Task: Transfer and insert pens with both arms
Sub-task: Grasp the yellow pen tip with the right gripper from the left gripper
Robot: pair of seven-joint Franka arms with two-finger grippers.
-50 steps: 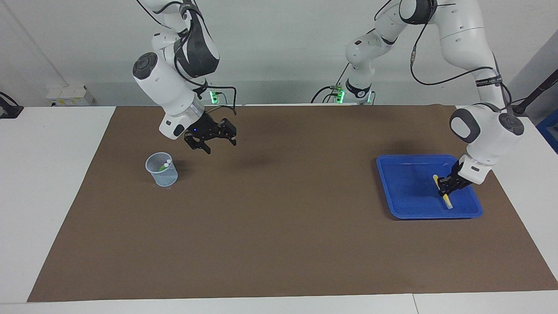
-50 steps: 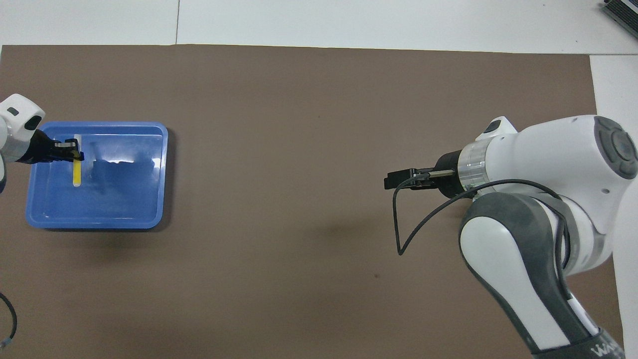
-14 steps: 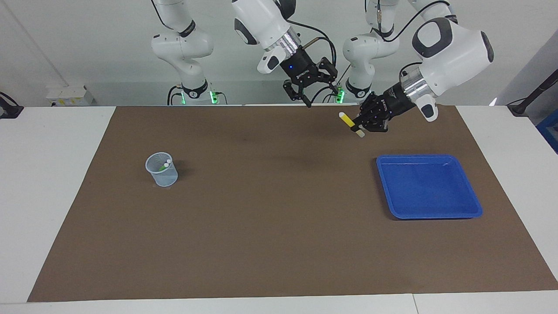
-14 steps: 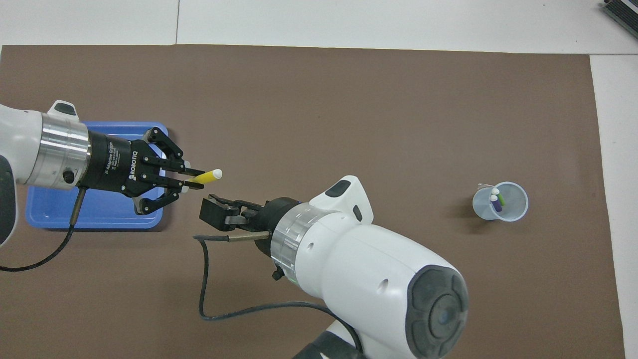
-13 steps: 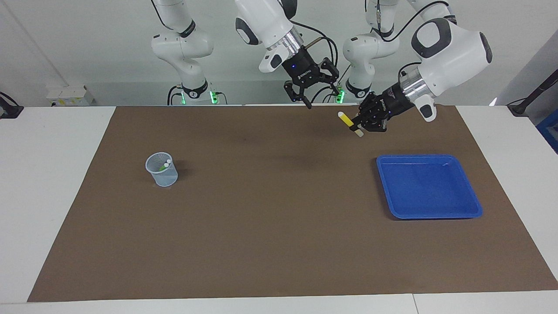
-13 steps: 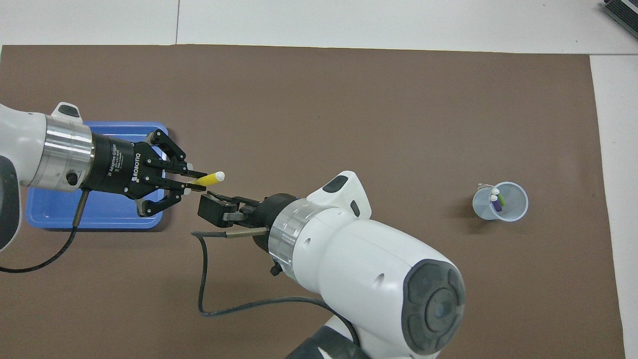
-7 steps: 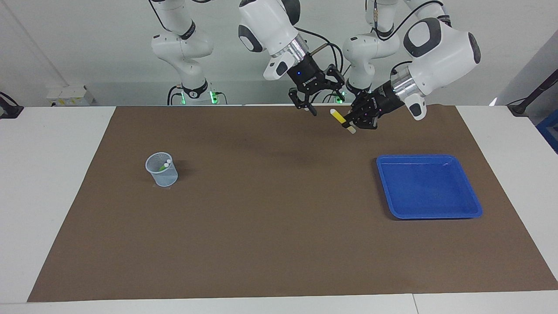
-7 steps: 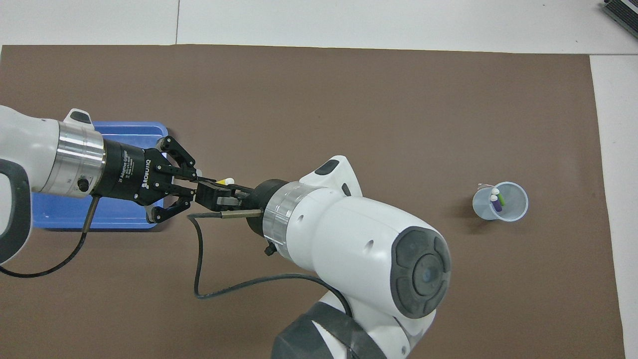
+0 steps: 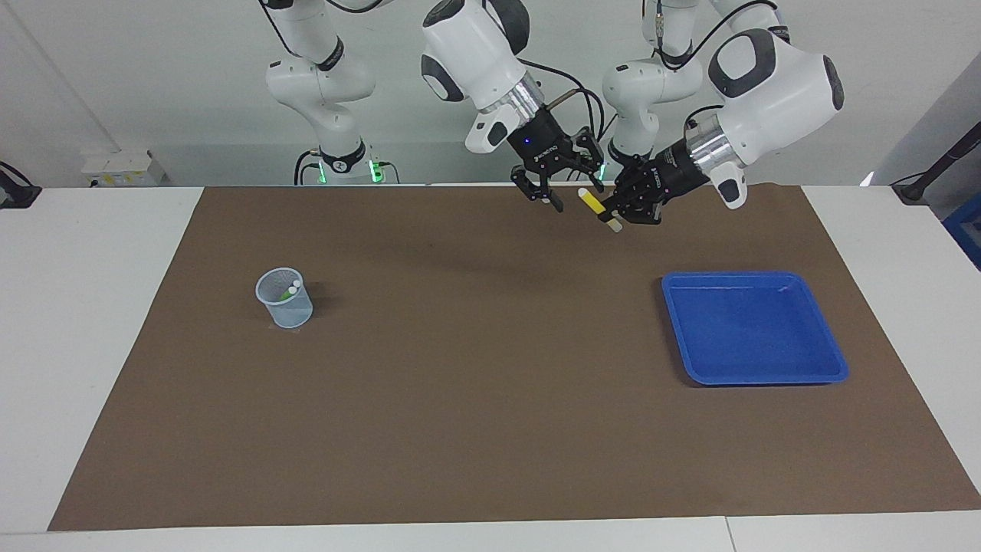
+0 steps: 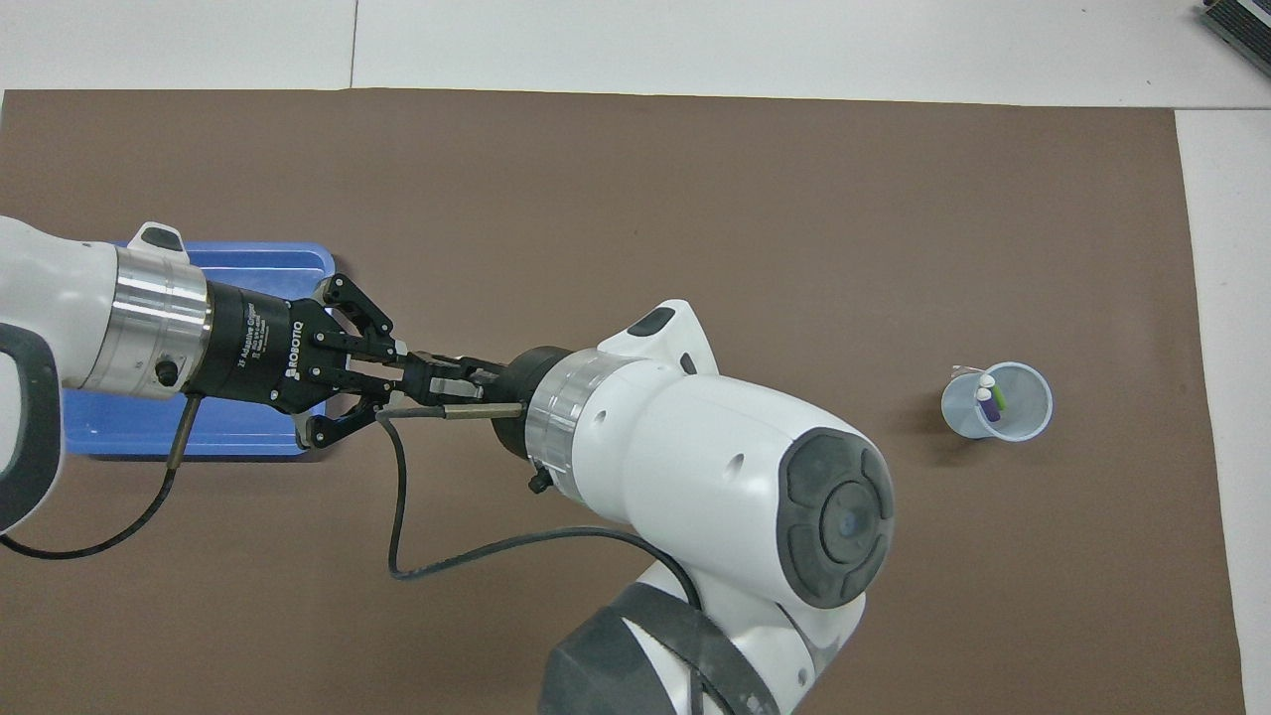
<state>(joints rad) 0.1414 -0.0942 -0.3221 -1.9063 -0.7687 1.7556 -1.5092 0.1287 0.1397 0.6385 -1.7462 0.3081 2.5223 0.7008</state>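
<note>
1. The yellow pen [image 9: 592,203] is up in the air over the brown mat between the tray and the cup, tilted, pale ends showing above and below the grip.
2. The left gripper [image 9: 622,207] has its jaws clenched on the yellow pen near the lower end. I read that as a firm hold.
3. The right gripper [image 9: 562,193] sits just beside the pen's upper end, facing the left one. I cannot tell from either view whether its jaws have closed on the pen or stand apart around it.
4. The cup [image 10: 997,401] stands on the mat toward the right arm's end of the desk [image 9: 100,307], well apart from the handover. The purple pen [image 10: 988,406] and green pen [image 10: 996,395] stand in it, pale ends up.
5. The blue tray [image 9: 755,327] toward the left arm's end shows no pens.
6. My judgement: two of three are done. What is left is finishing this handover, carrying the last pen to the cup, and inserting it.
</note>
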